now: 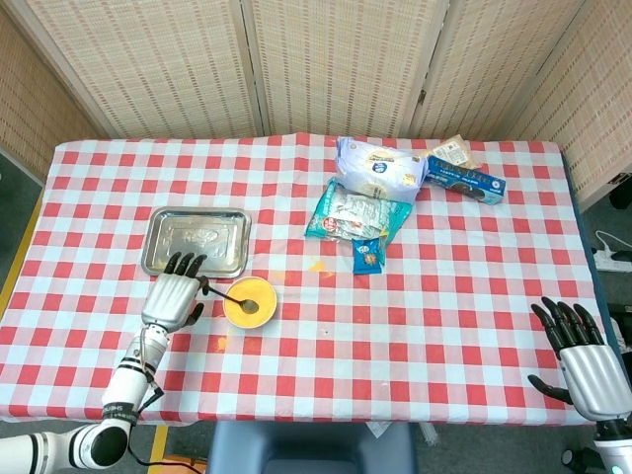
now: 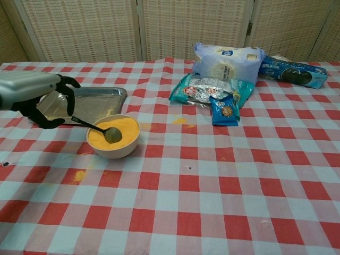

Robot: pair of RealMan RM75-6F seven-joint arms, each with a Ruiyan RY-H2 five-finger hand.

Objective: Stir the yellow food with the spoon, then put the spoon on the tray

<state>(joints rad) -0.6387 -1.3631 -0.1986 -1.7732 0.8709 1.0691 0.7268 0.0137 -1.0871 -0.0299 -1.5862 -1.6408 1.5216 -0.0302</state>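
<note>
Chest view: my left hand (image 2: 40, 101) is open around the end of the dark metal spoon (image 2: 95, 127), handle slanting up-left from the yellow-food bowl (image 2: 113, 137); steel tray (image 2: 106, 98) lies just behind. Right hand (image 1: 583, 360) open, far off.

1. Yellow food (image 2: 121, 130): orange-yellow, fills a small round white bowl (image 2: 125, 151) on the checked cloth, just at 5 o'clock of the tray.
2. Spoon (image 2: 112, 134): dark metal, round head resting in the food, thin handle slanting up toward 10 o'clock.
3. Tray (image 1: 197, 240): shiny rectangular metal, flat, bare, at 11 o'clock of the bowl.
</note>
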